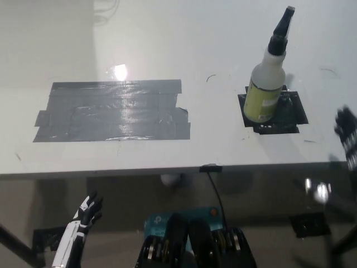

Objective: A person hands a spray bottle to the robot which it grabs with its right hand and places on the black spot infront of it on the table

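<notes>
On the black spot (293,114) at the right of the white table (167,33), the bottle (265,89) stood upright with nothing touching it. Its pale body carried a yellow-green label, and its black spray head leaned toward the far right corner of the view. The bottle's base covered the spot's left part; the right part lay bare.

At the right edge of the view, near the table's front edge, the black right hand (348,137) showed only as a motion-blurred shape, well apart from the bottle and holding nothing. Whether its fingers were spread or closed could not be told through the blur.

Left of the bottle and well apart from it, a broad patch of grey tape (114,110) lay flat on the table, catching a bright glare at its top edge.

Below the table's front edge, at the lower left, the white left hand (86,212) hung empty with its fingers slightly apart.
</notes>
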You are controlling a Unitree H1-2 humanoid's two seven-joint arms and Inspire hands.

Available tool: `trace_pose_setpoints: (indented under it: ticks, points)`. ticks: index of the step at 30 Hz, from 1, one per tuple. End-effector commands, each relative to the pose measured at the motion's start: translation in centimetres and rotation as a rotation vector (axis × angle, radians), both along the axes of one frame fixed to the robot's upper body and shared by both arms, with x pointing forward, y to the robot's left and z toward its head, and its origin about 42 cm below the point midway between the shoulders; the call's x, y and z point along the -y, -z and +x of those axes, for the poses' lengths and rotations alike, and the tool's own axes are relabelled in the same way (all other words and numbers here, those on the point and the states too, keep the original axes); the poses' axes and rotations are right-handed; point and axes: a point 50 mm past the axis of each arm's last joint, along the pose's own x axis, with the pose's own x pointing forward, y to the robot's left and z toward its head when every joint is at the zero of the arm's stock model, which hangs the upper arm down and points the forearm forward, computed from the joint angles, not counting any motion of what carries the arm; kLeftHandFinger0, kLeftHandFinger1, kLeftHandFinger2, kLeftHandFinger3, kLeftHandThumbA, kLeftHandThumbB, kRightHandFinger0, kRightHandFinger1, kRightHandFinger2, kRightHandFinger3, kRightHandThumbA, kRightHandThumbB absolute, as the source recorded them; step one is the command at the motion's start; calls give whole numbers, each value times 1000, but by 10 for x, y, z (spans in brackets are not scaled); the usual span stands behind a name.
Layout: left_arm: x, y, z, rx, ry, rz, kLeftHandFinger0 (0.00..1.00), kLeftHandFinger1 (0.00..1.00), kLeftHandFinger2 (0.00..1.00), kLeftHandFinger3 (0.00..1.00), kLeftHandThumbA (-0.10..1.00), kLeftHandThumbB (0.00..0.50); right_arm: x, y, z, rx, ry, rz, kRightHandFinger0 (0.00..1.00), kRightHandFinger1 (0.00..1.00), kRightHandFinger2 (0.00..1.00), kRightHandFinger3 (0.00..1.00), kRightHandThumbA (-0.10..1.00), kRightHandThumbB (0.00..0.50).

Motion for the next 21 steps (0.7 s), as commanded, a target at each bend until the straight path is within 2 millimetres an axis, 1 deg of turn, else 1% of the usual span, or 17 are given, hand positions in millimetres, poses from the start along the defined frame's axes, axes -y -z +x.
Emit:
trace_pose_setpoints:
  ticks: [1, 3, 4, 5, 6, 7, 8, 9, 10, 11, 12, 13, 14, 16, 17, 19, 21]
  points:
    - [2, -3, -13, 16, 39, -8, 1000, 1000, 1000, 1000, 1000, 300, -19, -19, -66, 177, -64, 17, 1000, 1000, 1000, 1000, 1000, 500]
    - [1, -2, -16, 11, 40, -14, 1000, 1000, 1000, 1000, 1000, 300, -17, -3, -64, 113, -45, 48, 1000, 1000, 1000, 1000, 1000, 500]
    - [0, -1, -16, 13, 40, -15, 1000, 1000, 1000, 1000, 1000, 303, -16, 2, -63, 90, -42, 59, 1000, 1000, 1000, 1000, 1000, 490]
    - [-1, 0, -19, 11, 41, -14, 1000, 1000, 1000, 1000, 1000, 282, -15, 18, -64, 42, -29, 65, 1000, 1000, 1000, 1000, 1000, 483]
    - [-1, 1, -20, 11, 41, -13, 1000, 1000, 1000, 1000, 1000, 282, -15, 22, -64, 31, -26, 65, 1000, 1000, 1000, 1000, 1000, 483]
    - [-2, 1, -20, 12, 40, -15, 1000, 1000, 1000, 1000, 1000, 284, -14, 31, -62, 13, -24, 53, 1000, 1000, 1000, 1000, 1000, 453]
    - [-3, 2, -19, 18, 41, -18, 1000, 1000, 1000, 1000, 1000, 265, -14, 44, -57, -23, -19, 42, 1000, 1000, 1000, 1000, 1000, 453]
    - [-4, 3, -18, 27, 42, -22, 1000, 1000, 1000, 1000, 1000, 259, -13, 67, -49, -80, -16, 21, 1000, 1000, 1000, 1000, 1000, 455]
    - [-4, 3, -18, 28, 42, -23, 1000, 1000, 1000, 1000, 1000, 259, -13, 72, -47, -91, -15, 17, 1000, 1000, 1000, 1000, 1000, 455]
    - [-2, 5, -19, 24, 47, -30, 1000, 1000, 1000, 1000, 1000, 271, -10, 81, -49, -111, -4, 2, 1000, 1000, 1000, 1000, 1000, 440]
    - [-1, 5, -19, 16, 46, -34, 1000, 1000, 1000, 1000, 1000, 279, -9, 98, -46, -150, 6, -3, 1000, 1000, 1000, 1000, 1000, 436]
    - [-1, 5, -19, 16, 45, -33, 1000, 1000, 1000, 1000, 1000, 291, -8, 108, -44, -179, 11, 4, 1000, 1000, 1000, 1000, 1000, 447]
    - [0, 5, -19, 13, 43, -33, 1000, 1000, 1000, 1000, 1000, 292, -7, 121, -41, -230, 21, 20, 1000, 1000, 1000, 1000, 1000, 459]
    - [-1, 4, -20, 11, 39, -35, 1000, 1000, 1000, 1000, 1000, 282, -5, 127, -39, -249, 20, 18, 1000, 1000, 1000, 1000, 1000, 458]
    - [-2, 4, -19, 11, 36, -35, 1000, 1000, 1000, 1000, 1000, 286, -3, 128, -38, -251, 19, 7, 1000, 1000, 1000, 1000, 1000, 454]
    - [-1, 4, -17, 15, 38, -33, 1000, 1000, 1000, 1000, 1000, 284, -1, 128, -38, -253, 27, -5, 1000, 1000, 1000, 1000, 1000, 482]
    - [-1, 4, -17, 17, 39, -33, 1000, 1000, 1000, 1000, 1000, 284, -1, 129, -39, -255, 29, -7, 1000, 1000, 1000, 1000, 1000, 485]
